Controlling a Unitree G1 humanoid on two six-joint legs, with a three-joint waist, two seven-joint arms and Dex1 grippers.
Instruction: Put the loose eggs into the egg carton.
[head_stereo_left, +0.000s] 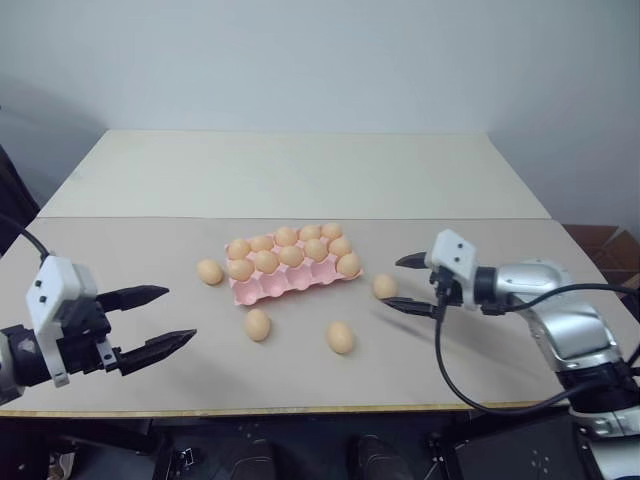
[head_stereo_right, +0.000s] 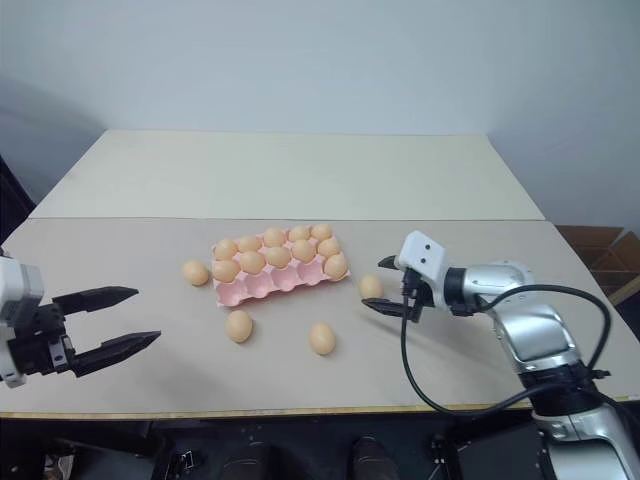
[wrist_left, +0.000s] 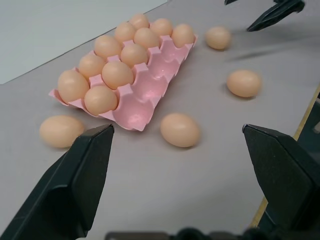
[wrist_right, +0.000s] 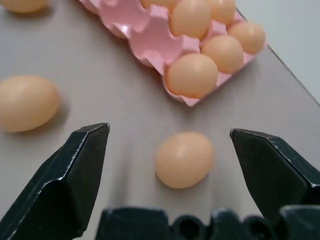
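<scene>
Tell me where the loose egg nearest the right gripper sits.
In the left eye view that egg lies on the table just off the pink carton's right end, directly before the open right gripper, untouched.

Evenly and softly lit, no glare. Faint, short shadows under the loose eggs (head_stereo_left: 341, 337) around the egg carton (head_stereo_left: 290, 283). Sharp at close range beside the carton: the black fingers (wrist_right: 75, 180).

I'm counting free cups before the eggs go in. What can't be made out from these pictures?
- Egg carton, head views: empty near-row cups too small to count.
- Left wrist view: cup bottoms behind seated eggs hidden.
- Right wrist view: carton cut off by the edge; right gripper open around a loose egg.
</scene>
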